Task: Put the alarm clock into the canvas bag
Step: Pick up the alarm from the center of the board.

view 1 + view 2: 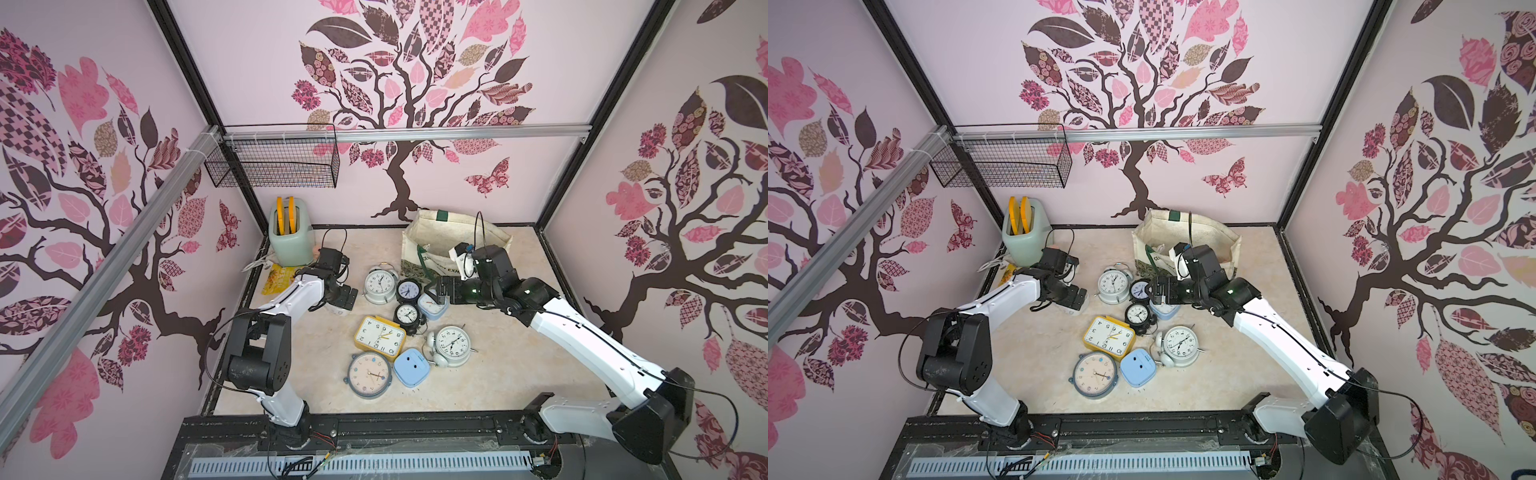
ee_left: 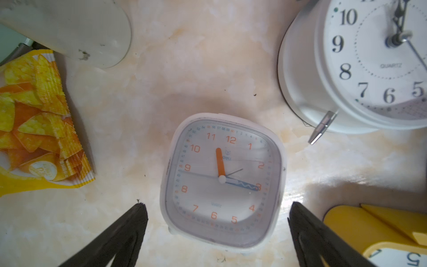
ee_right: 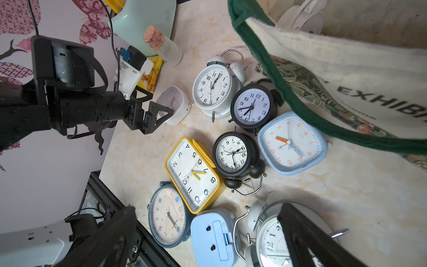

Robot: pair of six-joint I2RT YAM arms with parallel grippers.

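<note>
One canvas bag is the biggest thing on the table. It stands at the back against the wall with its mouth gaping, and something white inside is too hidden to name. A dark green strap handle sags across its front, and the right arm's wrist covers part of that front in both top views.

Next in size, a black wire basket hangs from the rail on the back wall; I cannot tell what it holds. A mint-green toaster stands in the back left corner with two yellow discs upright in its slots.

Nine alarm clocks lie on the table, all outside the bag. The white square alarm clock lies face up between the spread jaws of the left gripper, which touch nothing. A white twin-bell clock sits just beside it and a yellow rectangular clock is near.

The right gripper hangs wide open and empty over a pale-blue square clock, just in front of the bag. A yellow chip packet lies beside the toaster, with a small corked bottle near it.
</note>
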